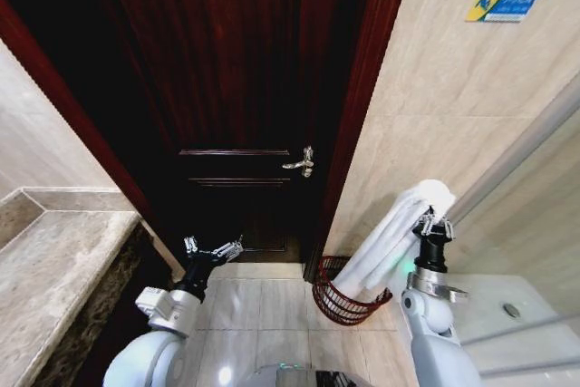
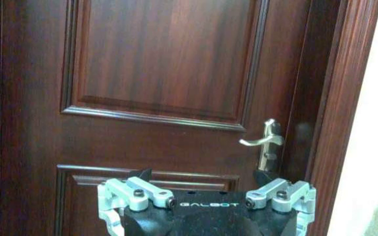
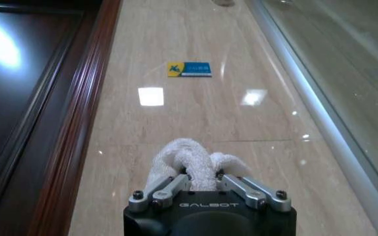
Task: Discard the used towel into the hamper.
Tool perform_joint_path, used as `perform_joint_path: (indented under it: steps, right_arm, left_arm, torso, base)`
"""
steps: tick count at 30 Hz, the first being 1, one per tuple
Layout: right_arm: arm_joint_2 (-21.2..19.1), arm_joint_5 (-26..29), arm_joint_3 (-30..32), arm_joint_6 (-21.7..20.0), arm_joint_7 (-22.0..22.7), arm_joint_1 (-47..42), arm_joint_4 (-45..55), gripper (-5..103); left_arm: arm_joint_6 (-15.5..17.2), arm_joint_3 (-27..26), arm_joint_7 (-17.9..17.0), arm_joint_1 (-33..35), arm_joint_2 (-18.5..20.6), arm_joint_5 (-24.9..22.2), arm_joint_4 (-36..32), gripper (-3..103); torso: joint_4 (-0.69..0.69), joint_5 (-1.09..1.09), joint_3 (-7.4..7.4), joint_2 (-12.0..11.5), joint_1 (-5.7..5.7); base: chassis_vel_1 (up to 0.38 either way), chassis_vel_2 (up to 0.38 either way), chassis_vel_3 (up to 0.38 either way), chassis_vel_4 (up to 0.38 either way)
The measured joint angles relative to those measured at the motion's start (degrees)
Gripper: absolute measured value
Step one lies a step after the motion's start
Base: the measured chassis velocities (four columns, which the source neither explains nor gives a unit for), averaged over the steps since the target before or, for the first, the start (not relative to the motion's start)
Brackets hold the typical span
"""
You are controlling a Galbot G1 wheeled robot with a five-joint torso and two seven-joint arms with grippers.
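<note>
The hamper (image 1: pixel 344 296) stands on the tiled floor (image 1: pixel 258 301) in the corner where a dark wooden door (image 1: pixel 227 88) meets a beige wall (image 1: pixel 453 88). Only its near rim and part of its openwork side can be seen; the rest is hidden behind the towel (image 1: pixel 399 237). The towel is a long white roll, tilted, with its lower end dipping into the hamper's mouth, though whether it touches the bottom cannot be made out. Its upper end is clamped in the right gripper (image 1: pixel 433 224), raised above and to the right of the hamper. From the right wrist camera, the right gripper's fingers (image 3: pixel 169 189) pinch closely on a bunched white tuft of towel (image 3: pixel 192 162), with the wall and a small blue and yellow sign (image 3: pixel 190 69) beyond.

The left gripper (image 1: pixel 214 249) hovers low in front of the door, its jaws spread wide and holding nothing. A silver door handle (image 2: pixel 263 141) shows just beyond it. A marble worktop (image 1: pixel 54 278) lies at the robot's left, cut off by the picture's edge.
</note>
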Motion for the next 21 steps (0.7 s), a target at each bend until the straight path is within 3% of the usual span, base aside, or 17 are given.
perform_joint_path:
  steps: [4,6,11,21]
  right_arm:
    - [0.4,-3.5,0.0,-0.5,2.6,0.0,-0.8,11]
    - [0.7,-5.6,-0.4,-3.1,4.1,-1.6,-2.3,11]
    - [-0.8,-2.5,-1.9,-7.8,2.9,-3.7,-5.3,11]
    - [-2.1,1.0,-3.1,-9.2,3.2,-2.6,-13.5,11]
  left_arm:
    - [0.0,0.0,0.0,0.0,0.0,0.0,0.0,100]
    - [0.0,0.0,0.0,0.0,0.0,0.0,0.0,100]
    - [0.0,0.0,0.0,0.0,0.0,0.0,0.0,100]
    - [0.0,0.0,0.0,0.0,0.0,0.0,0.0,100]
  torso:
    - [0.0,0.0,0.01,0.0,0.02]
    - [0.01,0.01,0.01,0.0,0.04]
    - [0.0,0.02,0.01,0.0,0.02]
    - [0.0,0.02,0.01,0.0,0.01]
  base:
    - [-0.048,0.066,0.06,-0.05]
    - [-0.043,0.075,0.044,-0.054]
    - [-0.019,0.016,0.033,-0.013]
    - [0.0,0.0,0.0,0.0]
